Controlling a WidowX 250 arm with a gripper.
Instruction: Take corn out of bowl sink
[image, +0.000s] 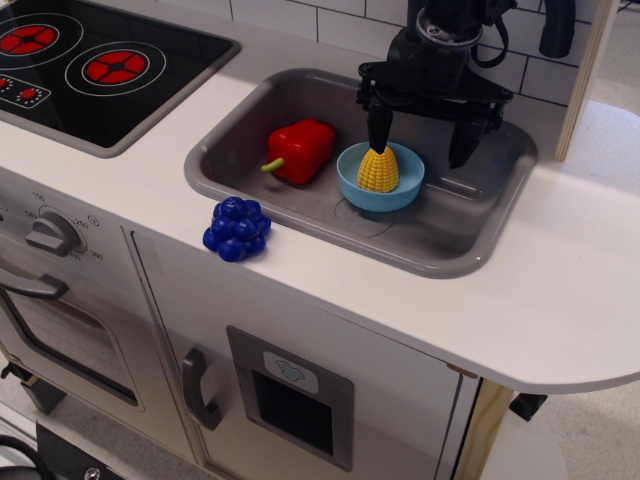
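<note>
The yellow corn (378, 171) stands tip-up inside the light-blue bowl (380, 190), which sits on the floor of the grey sink (230, 160). My black gripper (422, 140) hangs over the sink just behind and to the right of the bowl. It is open and empty. Its left finger (379, 127) is right above the corn's tip, and its right finger (462, 140) is past the bowl's right rim. The corn is not between closed fingers.
A red toy pepper (298, 150) lies in the sink left of the bowl. A blue toy grape bunch (236, 229) sits on the white counter (560, 290) in front of the sink. The black stovetop (90, 70) is at the left.
</note>
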